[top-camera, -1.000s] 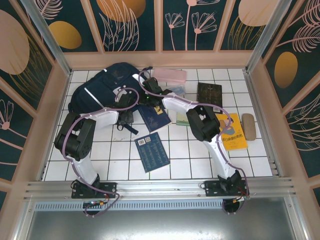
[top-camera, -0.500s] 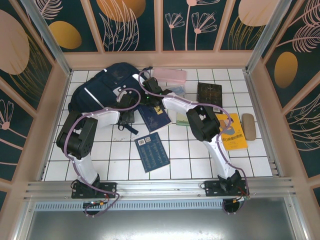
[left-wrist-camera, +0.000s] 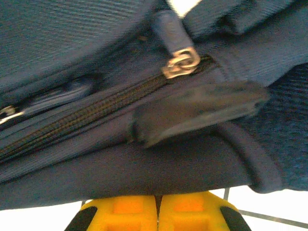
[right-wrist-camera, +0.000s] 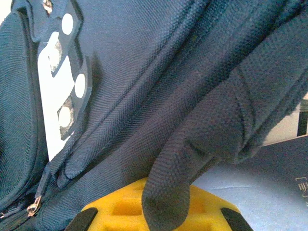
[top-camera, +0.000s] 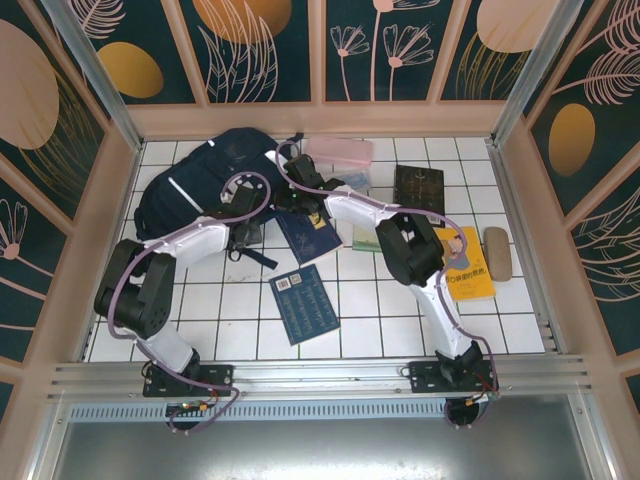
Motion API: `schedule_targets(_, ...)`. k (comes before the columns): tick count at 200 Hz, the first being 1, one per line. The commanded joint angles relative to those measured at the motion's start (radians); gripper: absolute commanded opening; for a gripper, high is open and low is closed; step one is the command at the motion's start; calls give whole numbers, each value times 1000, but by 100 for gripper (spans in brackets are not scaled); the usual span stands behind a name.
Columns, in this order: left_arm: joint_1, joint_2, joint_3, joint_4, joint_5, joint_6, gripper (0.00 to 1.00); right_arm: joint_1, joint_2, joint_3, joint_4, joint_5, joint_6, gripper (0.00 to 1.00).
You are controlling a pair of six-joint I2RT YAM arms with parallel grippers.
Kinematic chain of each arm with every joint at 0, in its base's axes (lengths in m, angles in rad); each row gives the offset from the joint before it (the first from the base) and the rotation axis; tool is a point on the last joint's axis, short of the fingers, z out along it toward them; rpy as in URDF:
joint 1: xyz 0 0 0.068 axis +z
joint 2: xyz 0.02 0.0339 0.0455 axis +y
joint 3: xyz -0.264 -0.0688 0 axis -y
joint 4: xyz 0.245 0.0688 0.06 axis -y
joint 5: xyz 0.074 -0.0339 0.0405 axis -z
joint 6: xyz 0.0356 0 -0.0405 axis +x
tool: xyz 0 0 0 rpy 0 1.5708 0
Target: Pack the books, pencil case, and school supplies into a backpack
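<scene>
Bare table point(top-camera: 225, 325) tiles lie open at 5 and 7 o'clock. The backpack point(top-camera: 195, 185) fills 10 o'clock, near the left wall. Its zipper point(left-wrist-camera: 96, 108) looks shut, so we cannot tell what is inside. Our left gripper point(left-wrist-camera: 157, 214) is closed pad to pad under its seam, and our right gripper point(right-wrist-camera: 161, 209) pinches a fold of its fabric. A navy book point(top-camera: 310, 233) lies against the bag at centre and a second navy book point(top-camera: 306, 303) at 6. The pencil case point(top-camera: 338, 152) sits at 12, the brown book point(top-camera: 418, 188) at 1, and the yellow piece point(top-camera: 462, 263) and tan roll point(top-camera: 496, 253) at 3.
</scene>
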Motion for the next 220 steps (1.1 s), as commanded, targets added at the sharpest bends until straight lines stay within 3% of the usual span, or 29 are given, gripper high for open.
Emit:
schedule_targets(1,38,-67,-62,-126,-88,-86,0,-2,-77,-24,-67,3,-24,0)
schedule_targets(42,123,-182,-182,-176,-72,-130,0,-41,-103,-47,-61,12,-25,0)
schedule_targets(121,139,-288,-214,-307,-113,-173,0,-112,-110,6,-101,31,-77,0)
schedule_targets(142,139,-328,-222,-271,-33,-136,0,-138,-97,36,-115,22,-103,0)
schedule_targets(168,138,-421,-250,-144,200,-38,0,-155,-64,96,-158,11,-123,0)
schedule_targets(192,137,-443,-258,-68,383,-5,0,-154,-69,98,-176,18,-109,40)
schedule_targets(220,122,-434,-256,-52,444,4,0,-142,-116,52,-205,34,-69,54)
